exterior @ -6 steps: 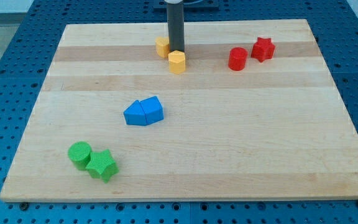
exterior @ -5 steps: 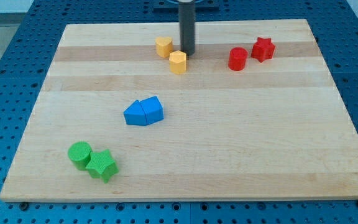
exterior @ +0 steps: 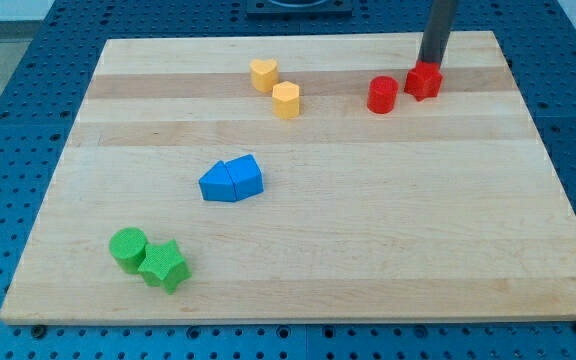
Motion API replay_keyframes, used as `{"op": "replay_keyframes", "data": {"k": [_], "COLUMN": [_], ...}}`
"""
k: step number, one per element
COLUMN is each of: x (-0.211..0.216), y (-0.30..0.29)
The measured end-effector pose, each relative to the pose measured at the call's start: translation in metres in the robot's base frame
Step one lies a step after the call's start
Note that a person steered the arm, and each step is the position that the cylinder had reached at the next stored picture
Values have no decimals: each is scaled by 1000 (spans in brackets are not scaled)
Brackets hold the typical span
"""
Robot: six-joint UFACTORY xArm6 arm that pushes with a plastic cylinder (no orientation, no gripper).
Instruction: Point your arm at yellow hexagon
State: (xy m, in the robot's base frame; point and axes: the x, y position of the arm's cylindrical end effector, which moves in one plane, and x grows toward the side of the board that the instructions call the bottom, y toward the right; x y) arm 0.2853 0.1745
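Note:
The yellow hexagon stands near the top middle of the wooden board. A yellow heart-shaped block sits just up and left of it. My tip is far to the right of both, at the top right of the board, right behind the red star and touching or nearly touching it. A red cylinder stands just left of the star.
Two blue blocks lie joined together left of the board's centre. A green cylinder and a green star sit together at the bottom left. Blue perforated table surrounds the board.
My tip has moved from beside the yellow hexagon far to the right, to behind the red star. The blocks have not visibly moved.

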Motion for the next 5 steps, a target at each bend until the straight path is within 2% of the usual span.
{"op": "replay_keyframes", "data": {"k": [2,3,5], "x": [6,5,8], "y": [15,72,81]}}
